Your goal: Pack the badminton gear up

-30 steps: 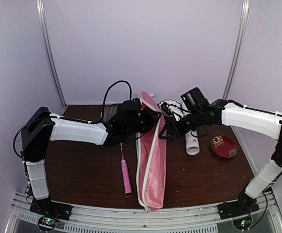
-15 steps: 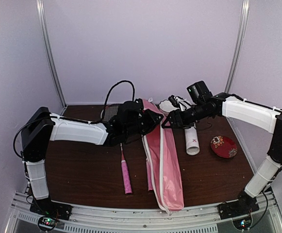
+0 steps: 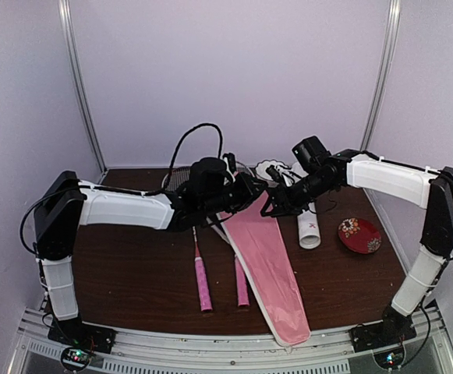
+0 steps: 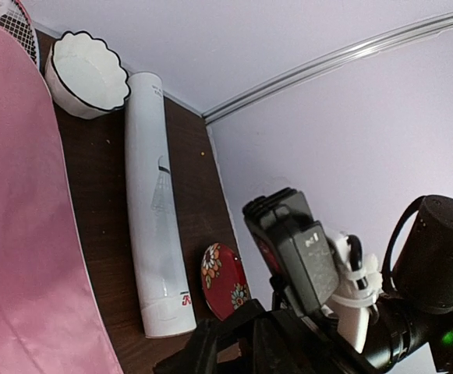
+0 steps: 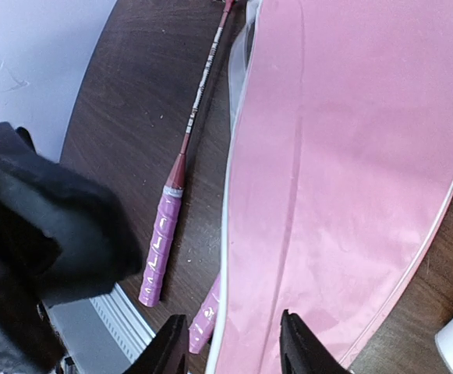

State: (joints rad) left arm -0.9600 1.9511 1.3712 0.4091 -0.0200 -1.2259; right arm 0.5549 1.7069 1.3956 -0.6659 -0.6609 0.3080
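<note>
Pink cover (image 3: 269, 269) lies slantwise on the surface (image 3: 132, 273). Its far end is between the two arms, and its other end reaches the near edge, right of centre.

Left gripper (image 3: 248, 192) sits over the far end of the cover. Its own wrist view shows none of its fingers, but shows the cover close up along the left side. Its jaws stand slightly open; I cannot tell whether they grip the cover.

Right gripper (image 3: 274, 206) hangs just beside the left one, at the cover's far right edge. In the right wrist view the fingertips (image 5: 173, 336) show the jaws moderately apart. The cover's white-piped edge is visible through the gap. I cannot tell if either finger touches the fabric.

First racket (image 3: 203, 282) lies left of the cover and apart from it, pink handle toward the near edge. Second racket (image 3: 242, 287) has its handle just beside the cover's left edge, the tip partly tucked under the piping. Both heads are mostly hidden behind the left arm.

White tube (image 3: 309, 228) lies front-to-back, right of the cover, between it and the red dish (image 3: 359, 234). Scalloped bowl (image 3: 270, 169) stands just beside the tube's far end.
</note>
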